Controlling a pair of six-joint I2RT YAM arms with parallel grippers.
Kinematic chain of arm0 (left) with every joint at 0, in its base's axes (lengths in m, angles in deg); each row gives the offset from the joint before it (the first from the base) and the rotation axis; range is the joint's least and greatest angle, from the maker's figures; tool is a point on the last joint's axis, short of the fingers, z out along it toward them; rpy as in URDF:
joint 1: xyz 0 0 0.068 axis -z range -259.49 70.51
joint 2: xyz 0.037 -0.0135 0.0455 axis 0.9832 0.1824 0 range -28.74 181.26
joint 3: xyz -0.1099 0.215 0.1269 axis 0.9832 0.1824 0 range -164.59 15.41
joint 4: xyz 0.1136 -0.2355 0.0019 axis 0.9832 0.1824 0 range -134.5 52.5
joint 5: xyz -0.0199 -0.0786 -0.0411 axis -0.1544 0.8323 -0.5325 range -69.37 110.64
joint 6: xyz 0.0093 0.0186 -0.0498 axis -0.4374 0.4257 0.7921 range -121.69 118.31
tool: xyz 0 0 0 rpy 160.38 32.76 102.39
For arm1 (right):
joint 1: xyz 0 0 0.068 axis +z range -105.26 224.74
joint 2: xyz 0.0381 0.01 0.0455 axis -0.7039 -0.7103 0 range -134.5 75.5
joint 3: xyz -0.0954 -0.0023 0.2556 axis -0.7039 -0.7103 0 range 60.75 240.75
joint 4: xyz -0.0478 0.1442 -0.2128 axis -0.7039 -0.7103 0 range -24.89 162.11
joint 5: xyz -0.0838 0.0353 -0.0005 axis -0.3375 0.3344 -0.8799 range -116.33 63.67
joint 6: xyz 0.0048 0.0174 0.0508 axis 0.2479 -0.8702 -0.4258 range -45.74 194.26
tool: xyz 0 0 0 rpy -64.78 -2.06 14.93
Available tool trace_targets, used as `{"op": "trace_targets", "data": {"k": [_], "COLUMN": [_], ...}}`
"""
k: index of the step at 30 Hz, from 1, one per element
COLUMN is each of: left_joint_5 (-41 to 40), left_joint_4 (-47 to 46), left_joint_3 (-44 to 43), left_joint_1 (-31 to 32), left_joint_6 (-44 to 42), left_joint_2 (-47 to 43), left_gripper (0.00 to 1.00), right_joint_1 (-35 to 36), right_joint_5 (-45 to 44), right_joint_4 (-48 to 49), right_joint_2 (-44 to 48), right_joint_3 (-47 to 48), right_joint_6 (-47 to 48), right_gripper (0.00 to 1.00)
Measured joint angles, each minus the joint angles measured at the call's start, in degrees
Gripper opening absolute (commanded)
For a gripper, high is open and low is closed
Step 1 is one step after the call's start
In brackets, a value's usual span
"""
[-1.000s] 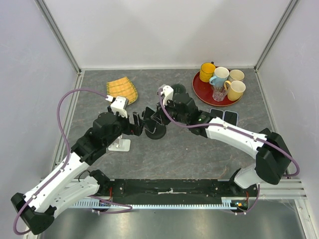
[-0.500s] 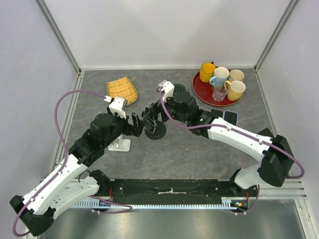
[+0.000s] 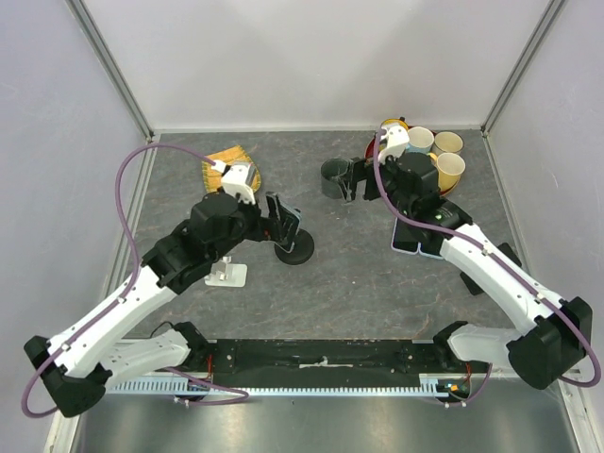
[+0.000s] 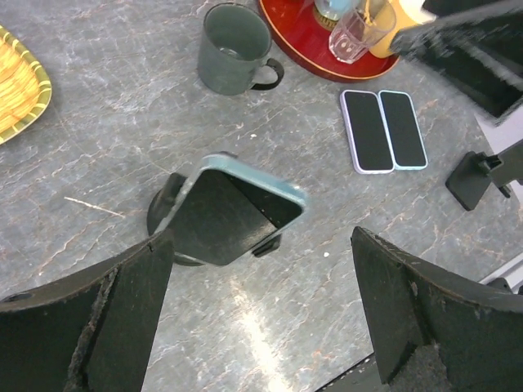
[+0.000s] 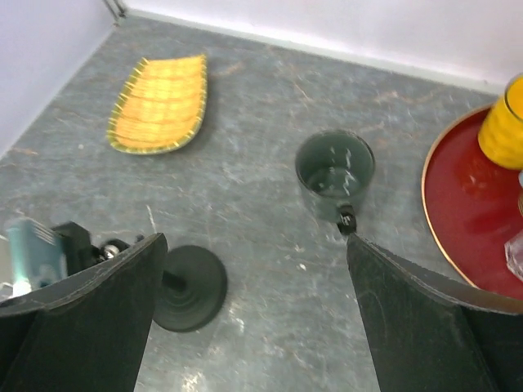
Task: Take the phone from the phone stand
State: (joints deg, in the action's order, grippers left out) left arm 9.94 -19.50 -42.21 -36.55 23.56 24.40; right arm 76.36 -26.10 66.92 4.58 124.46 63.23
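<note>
Found phone point(image 4: 233, 208) tilted on black stand point(image 3: 294, 251) beneath wide-spread left gripper point(image 4: 261, 235), right gripper point(image 5: 255, 238) equally wide by green mug point(image 5: 335, 174); judged light, rigid, slick and breakable, best pinched across its long edges

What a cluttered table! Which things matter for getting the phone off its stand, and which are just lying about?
For the job:
phone
phone stand
left claw, open around the phone

Just lying about:
dark mug
two flat phones
red tray of cups
yellow woven dish
small white bracket
</note>
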Motion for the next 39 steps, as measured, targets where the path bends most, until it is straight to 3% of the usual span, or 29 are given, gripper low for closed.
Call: {"op": "trace_targets", "data": {"k": [8, 16, 29, 39], "left_joint_5": [-16.7, -25.5, -31.0, -32.7], "left_joint_4": [7.1, 12.6, 19.8, 23.4], "left_joint_3": [-10.9, -15.5, -22.3, -22.6], "left_joint_1": [11.1, 13.0, 14.1, 14.1], "left_joint_6": [4.3, 5.8, 8.5, 9.8], "left_joint_2": [10.9, 19.1, 28.7, 30.8], "left_gripper": [0.96, 0.96, 0.95, 0.79], "right_joint_1": [-3.1, -3.1, -3.1, -3.1], "right_joint_5": [0.5, 2.8, 5.0, 6.8], "right_joint_4": [-1.7, -2.2, -2.1, -0.4], "right_joint_2": [0.7, 0.5, -1.5, -2.1], "right_joint_3": [-7.5, -11.3, -12.7, -14.8], "right_joint_6": [-1.3, -1.4, -1.0, -1.4], "right_gripper": [0.98, 0.98, 0.98, 0.98]}}
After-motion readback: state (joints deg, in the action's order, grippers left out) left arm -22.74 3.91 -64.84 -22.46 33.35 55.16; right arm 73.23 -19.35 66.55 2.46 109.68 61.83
